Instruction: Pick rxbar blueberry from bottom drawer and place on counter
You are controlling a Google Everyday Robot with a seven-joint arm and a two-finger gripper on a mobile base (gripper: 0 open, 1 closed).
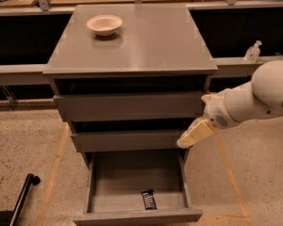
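The rxbar blueberry (149, 199), a small dark wrapper, lies flat near the front of the open bottom drawer (137, 216). The counter (146, 41) is the grey top of the cabinet. My gripper (192, 135) hangs from the white arm at the right, over the drawer's back right corner, at the level of the middle drawer front. It is well above the bar and to its right, and it holds nothing.
A pale bowl (104, 24) stands at the counter's back left. The two upper drawers (132, 108) are slightly out. A hand-sanitiser bottle (253, 52) sits on a ledge at right. A black pole (20, 197) lies on the floor at left.
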